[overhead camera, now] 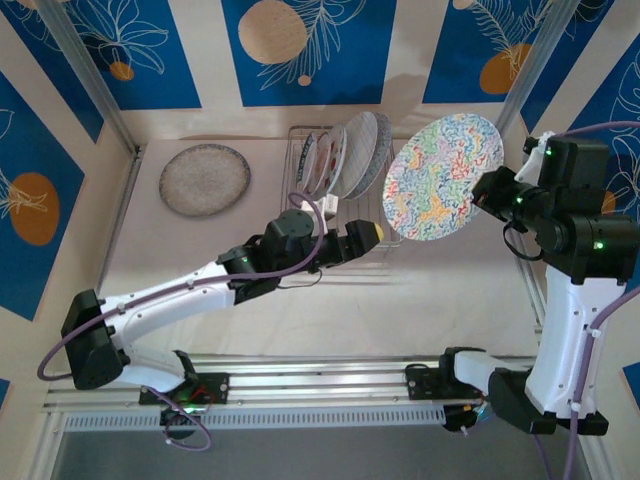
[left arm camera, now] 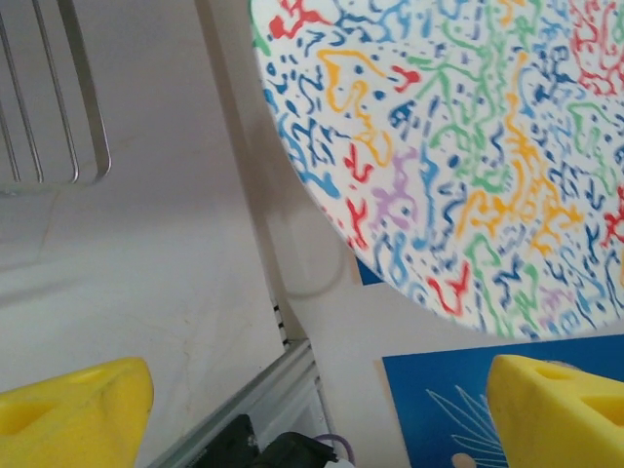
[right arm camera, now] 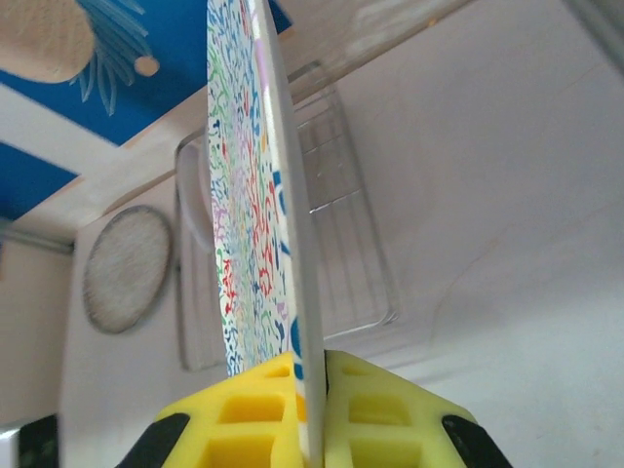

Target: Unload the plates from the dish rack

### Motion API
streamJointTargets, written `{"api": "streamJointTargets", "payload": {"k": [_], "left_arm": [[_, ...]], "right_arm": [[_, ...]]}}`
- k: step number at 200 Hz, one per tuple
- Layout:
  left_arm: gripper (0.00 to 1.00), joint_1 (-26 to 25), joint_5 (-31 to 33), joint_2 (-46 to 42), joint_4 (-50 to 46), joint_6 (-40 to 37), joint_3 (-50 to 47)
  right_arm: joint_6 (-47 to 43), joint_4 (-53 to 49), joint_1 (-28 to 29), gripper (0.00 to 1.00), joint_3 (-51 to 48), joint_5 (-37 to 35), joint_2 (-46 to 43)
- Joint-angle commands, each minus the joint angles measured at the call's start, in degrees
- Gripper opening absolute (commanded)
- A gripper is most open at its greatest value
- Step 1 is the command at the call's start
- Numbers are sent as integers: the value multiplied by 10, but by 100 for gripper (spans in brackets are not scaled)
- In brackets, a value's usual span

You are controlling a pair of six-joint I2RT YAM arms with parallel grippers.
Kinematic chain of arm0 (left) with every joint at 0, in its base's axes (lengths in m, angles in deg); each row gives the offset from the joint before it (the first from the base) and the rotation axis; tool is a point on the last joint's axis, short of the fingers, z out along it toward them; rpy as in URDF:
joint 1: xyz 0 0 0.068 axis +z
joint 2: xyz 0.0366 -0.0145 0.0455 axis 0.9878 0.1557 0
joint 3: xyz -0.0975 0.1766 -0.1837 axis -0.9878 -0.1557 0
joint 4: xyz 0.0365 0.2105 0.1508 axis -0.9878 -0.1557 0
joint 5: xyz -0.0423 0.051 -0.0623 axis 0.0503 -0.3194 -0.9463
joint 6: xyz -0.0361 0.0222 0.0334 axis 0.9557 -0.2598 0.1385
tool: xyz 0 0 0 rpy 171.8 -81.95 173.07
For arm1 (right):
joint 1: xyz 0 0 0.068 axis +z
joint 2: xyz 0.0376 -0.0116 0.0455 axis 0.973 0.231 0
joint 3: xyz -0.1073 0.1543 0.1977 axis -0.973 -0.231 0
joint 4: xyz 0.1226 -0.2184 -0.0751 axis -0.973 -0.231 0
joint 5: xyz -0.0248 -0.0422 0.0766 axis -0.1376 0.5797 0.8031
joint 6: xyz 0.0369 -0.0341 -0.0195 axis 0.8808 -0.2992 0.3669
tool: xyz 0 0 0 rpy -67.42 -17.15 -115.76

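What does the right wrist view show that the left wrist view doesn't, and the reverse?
Right wrist: the right hand shut on the rim of the squiggle plate, seen edge-on; the speckled grey plate flat on the table. Left wrist: that plate's patterned face, the left hand open. Both: that plate and part of the dish rack.

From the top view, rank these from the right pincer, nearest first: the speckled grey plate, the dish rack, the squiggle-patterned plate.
1. squiggle-patterned plate, gripped by the right pincer, at right.
2. dish rack, centre back.
3. speckled grey plate, lying flat, far left.
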Motion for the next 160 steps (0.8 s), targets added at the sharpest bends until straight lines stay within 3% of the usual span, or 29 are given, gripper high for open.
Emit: {"api": "streamJointTargets", "payload": {"k": [1, 24, 85, 111, 132, 160], "left_arm": [[88, 9, -16, 4, 94, 73, -28], [87, 15, -16, 2, 133, 98, -56], [80, 27, -4, -25, 151, 114, -93], [72, 31, 7, -35, 160, 118, -105], [59, 33, 13, -39, 177, 125, -115], [54, 34, 15, -39, 196, 130, -122]], "right_arm": [[28, 52, -21, 0, -35, 164, -14], [59, 82, -31, 0, -90, 247, -29], [77, 111, -32, 0, -167, 310, -55], [80, 117, -32, 0, -191, 324, -64], [87, 127, -32, 0, -213, 331, -72], [94, 137, -32, 0, -233, 342, -77]]}}
